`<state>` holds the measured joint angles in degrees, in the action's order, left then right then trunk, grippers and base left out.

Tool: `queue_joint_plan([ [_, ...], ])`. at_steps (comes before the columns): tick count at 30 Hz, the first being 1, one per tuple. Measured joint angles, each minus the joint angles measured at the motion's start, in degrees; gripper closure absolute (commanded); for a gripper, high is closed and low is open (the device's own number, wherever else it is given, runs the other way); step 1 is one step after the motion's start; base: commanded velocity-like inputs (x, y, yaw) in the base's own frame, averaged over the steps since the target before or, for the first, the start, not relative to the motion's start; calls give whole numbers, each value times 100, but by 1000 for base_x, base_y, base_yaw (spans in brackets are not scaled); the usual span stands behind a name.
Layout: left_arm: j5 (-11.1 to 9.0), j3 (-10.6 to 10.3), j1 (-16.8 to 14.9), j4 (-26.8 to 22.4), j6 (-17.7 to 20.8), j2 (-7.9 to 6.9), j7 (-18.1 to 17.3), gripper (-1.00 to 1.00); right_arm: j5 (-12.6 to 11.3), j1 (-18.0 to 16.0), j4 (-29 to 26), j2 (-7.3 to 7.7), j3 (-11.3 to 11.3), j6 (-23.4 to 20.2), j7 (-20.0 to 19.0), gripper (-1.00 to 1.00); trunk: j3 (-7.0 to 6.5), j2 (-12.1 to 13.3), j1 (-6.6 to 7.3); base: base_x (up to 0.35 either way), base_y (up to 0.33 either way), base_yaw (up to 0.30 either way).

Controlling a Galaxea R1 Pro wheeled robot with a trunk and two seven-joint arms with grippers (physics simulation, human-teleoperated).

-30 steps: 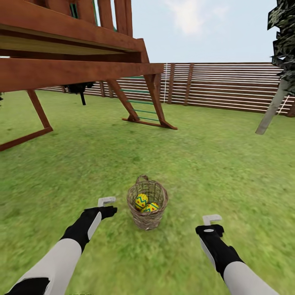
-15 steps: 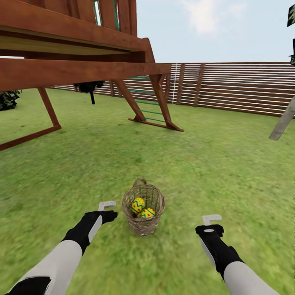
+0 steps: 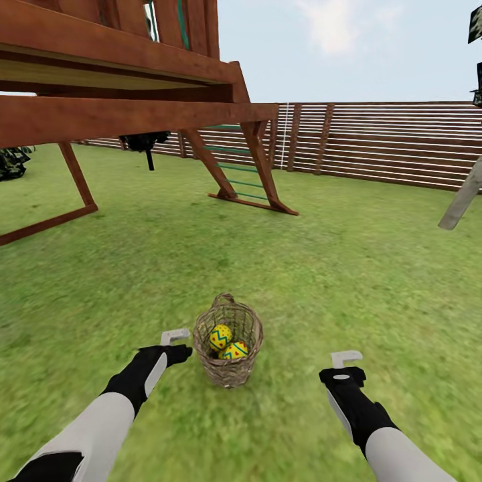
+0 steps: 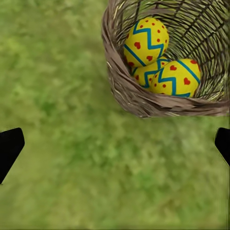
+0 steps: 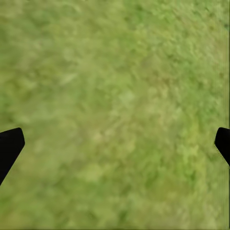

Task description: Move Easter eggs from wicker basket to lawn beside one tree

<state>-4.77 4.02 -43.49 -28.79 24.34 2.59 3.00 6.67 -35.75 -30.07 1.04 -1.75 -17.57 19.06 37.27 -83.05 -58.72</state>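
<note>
The wicker basket (image 3: pixel 227 370) stands upright on the lawn (image 3: pixel 348 268) just in front of me. Two Easter eggs (image 3: pixel 220 336) (image 3: pixel 235 349) show over its rim in the head view. The left wrist view shows all three eggs (image 4: pixel 146 40) (image 4: pixel 176 76) (image 4: pixel 143 74) packed together inside the basket (image 4: pixel 129 91). My left gripper (image 3: pixel 175 335) hangs open just left of the basket, over grass (image 4: pixel 115 148). My right gripper (image 3: pixel 346 359) is open too, well to the basket's right, with bare grass between its fingers (image 5: pixel 115 146).
A big wooden play structure (image 3: pixel 134 100) with slanted legs and a ladder rises at the left and ahead. The pale trunk of a tree (image 3: pixel 460 204) leans at the right edge. A slatted brown fence (image 3: pixel 388 140) closes the back of the garden. A thin black-trunked tree (image 3: pixel 144 144) stands behind.
The whole view has shifted, so the camera moved. The basket now sits lower and further left in the picture, closer to my left gripper. Both arms keep the same pose.
</note>
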Motion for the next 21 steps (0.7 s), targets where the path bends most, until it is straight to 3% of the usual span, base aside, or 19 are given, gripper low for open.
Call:
queue_joint_plan([
  [4, -4, -4, 0, 15, 2, 34, 11, -100, 4, 0, -8, -1, -6, -6, 28, -100, 0, 0, 1, 155, -293, 29],
  [8, -6, -13, 6, 50, 16, 45, 10, -100, 2, -1, -7, -2, -6, -9, 43, -100, 0, 0, 1, 201, -284, 219],
  [11, -68, -13, 17, 364, 4, 50, 7, -100, -2, -1, -1, -9, -1, -7, 45, -100, 0, 0, 2, 224, -267, 276],
  [13, -171, -13, 18, 464, -1, 50, 9, -100, -3, -2, 0, -10, -1, -7, 45, -100, 0, 0, 2, 236, -256, 283],
  [21, -891, -25, 19, 723, -9, 50, 11, -100, -3, -2, 7, -10, 0, -6, 39, -100, 0, 0, 2, 245, -250, 287],
])
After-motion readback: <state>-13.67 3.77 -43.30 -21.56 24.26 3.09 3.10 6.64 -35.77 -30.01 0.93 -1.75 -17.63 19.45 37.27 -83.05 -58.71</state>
